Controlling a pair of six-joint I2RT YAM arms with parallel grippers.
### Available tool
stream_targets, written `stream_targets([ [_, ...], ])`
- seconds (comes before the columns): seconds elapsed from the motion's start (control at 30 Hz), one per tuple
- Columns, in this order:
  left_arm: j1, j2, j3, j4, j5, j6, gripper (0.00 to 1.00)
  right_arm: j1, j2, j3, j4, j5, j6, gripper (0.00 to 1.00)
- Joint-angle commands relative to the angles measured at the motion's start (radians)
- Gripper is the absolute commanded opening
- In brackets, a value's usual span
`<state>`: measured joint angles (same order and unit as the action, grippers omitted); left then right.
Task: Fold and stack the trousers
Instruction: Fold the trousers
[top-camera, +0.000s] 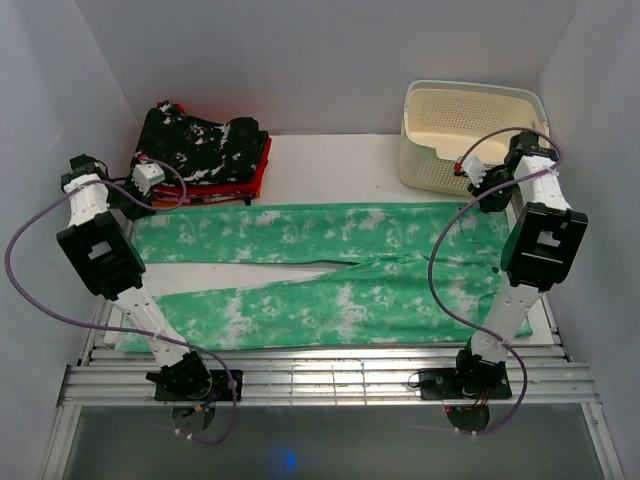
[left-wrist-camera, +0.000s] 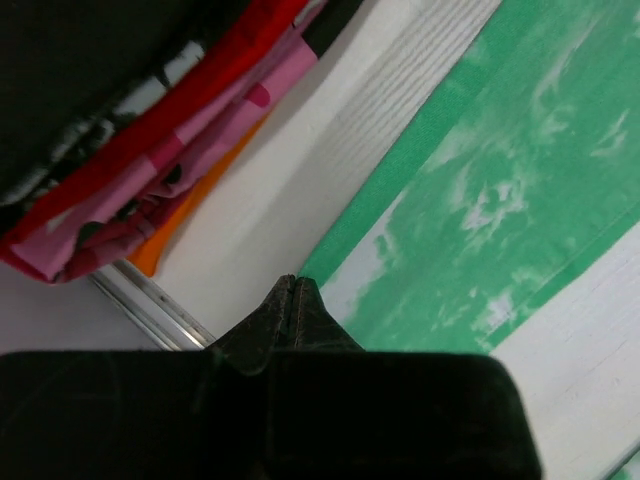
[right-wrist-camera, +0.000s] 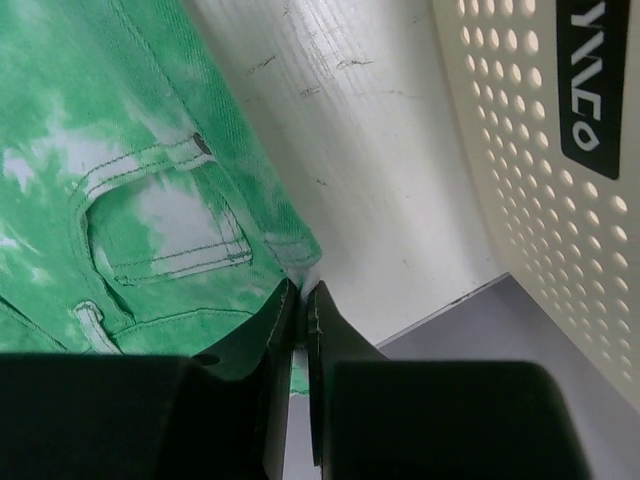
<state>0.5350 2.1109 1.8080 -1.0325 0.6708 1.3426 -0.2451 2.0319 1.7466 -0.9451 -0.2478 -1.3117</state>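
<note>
Top view: the trousers (top-camera: 320, 270) lay flat on the table (top-camera: 330, 165), legs leftward. Left wrist: the left gripper (left-wrist-camera: 291, 292) was closed on a hem corner. Right wrist: the right gripper (right-wrist-camera: 303, 300) pinched the waistband corner. The cloth looked soft, light and limp, so those far corners were probably good holds.

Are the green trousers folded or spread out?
Spread out: the trousers lie flat, both legs stretched full length side by side.

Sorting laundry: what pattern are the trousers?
Trousers: green, cloudy white tie-dye blotches; clearest from top external.
</note>
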Motion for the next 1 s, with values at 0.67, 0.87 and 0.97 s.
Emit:
stream_targets([
  [0.67, 0.443, -0.747, -0.68, -0.251, 0.161, 0.528, 0.0, -0.204, -0.83, -0.675, -0.072, -0.111, -0.421, 0.08],
  [0.87, 0.591, -0.807, -0.91, -0.298, -0.073, 0.728, 0.0, -0.281, -1.056, -1.054, -0.061, 0.011, -0.665, 0.08],
  [0.97, 0.609, -0.783, -0.984, -0.23, -0.172, 0.715, 0.0, -0.295, -1.072, -1.156, -0.035, 0.035, -0.686, 0.08],
])
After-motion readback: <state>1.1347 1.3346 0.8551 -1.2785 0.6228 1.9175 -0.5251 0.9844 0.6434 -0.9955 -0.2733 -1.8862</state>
